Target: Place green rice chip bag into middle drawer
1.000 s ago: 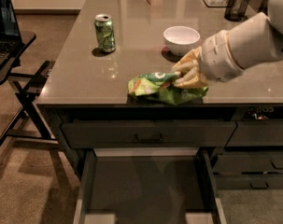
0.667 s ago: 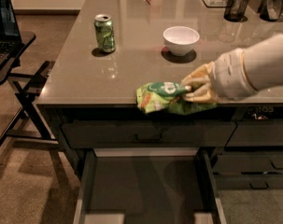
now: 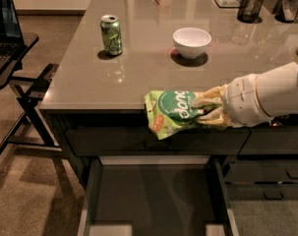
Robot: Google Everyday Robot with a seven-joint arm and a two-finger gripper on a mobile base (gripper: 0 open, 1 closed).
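one pincer, clenched on the green rice chip bag, holds it lengthwise level at the table front edge; the middle drawer lies open below.

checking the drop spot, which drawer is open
The wide drawer pulled out at the bottom, floor showing; the top drawer and the side drawers are shut. The gripper grips the chip bag at the counter edge.
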